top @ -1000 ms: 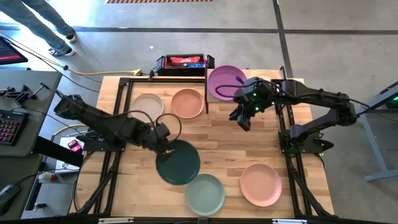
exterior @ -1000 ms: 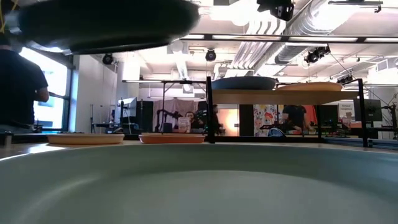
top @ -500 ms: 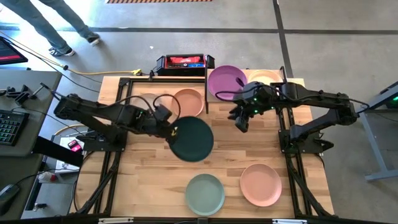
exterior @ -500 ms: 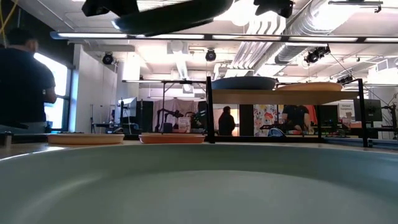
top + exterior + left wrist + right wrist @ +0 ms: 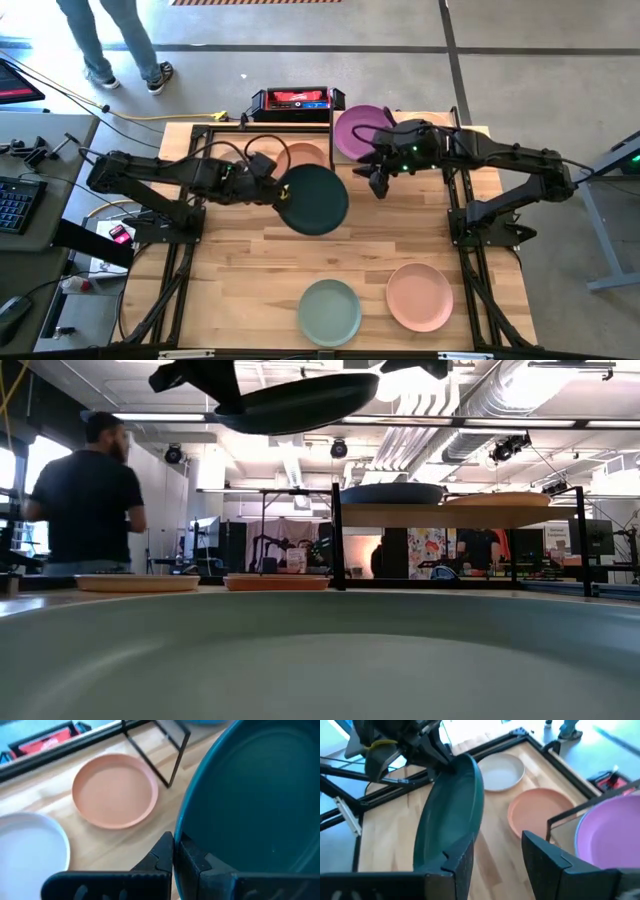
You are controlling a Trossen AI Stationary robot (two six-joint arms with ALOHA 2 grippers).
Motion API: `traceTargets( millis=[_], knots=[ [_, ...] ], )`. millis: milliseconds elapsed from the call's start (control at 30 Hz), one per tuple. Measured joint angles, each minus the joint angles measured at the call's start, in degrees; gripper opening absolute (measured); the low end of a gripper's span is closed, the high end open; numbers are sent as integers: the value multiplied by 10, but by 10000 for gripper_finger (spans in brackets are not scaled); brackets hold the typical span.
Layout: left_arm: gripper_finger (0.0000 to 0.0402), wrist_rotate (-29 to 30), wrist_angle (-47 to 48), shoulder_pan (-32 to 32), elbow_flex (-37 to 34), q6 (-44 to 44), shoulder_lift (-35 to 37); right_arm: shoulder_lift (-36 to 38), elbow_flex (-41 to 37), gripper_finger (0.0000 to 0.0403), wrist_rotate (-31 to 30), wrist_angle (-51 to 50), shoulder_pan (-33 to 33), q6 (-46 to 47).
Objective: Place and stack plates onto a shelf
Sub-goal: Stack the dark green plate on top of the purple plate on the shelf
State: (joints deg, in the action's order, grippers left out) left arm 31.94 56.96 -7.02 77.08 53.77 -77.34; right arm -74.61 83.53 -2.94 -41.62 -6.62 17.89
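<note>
My left gripper is shut on the dark green plate, carried high over the table's middle and seen overhead in the low view. My right gripper hangs open just right of that plate, apart from it, in front of the shelf. A purple plate and an orange-tan plate lie flat on the shelf top. The salmon plate rests on the table left of the shelf. The sage green plate and pale pink plate lie near the table's near edge. My left gripper pinches the dark green plate's rim on its left side between the two fingers, one above and one below. The fingers come slanting down from the table's left. The plate is lifted clear and sticks out to the right, nearly level.
A cream plate lies left of the salmon one, under my left arm. A red and black box sits beyond the far edge. A person stands beyond the table's far left. Bare wood lies mid-table between the plates.
My left gripper has swung the dark green plate up and toward the far right, from above the sage green plate to near the shelf. My right gripper has shifted slightly left and toward the far edge, closer to the plate. The person behind has walked along.
</note>
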Motion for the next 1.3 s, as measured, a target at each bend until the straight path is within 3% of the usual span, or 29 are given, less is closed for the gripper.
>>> traceTargets(
  millis=[600,933,1300],
  knots=[
    [0,2,-41,52,1,-93,0,0,0,146,-26,56,-5,-89],
    [0,17,-41,89,61,-151,0,0,0,146,-59,63,-30,-111],
    [0,36,-43,93,62,-143,-21,0,0,146,-58,36,-36,-109]
  ],
)
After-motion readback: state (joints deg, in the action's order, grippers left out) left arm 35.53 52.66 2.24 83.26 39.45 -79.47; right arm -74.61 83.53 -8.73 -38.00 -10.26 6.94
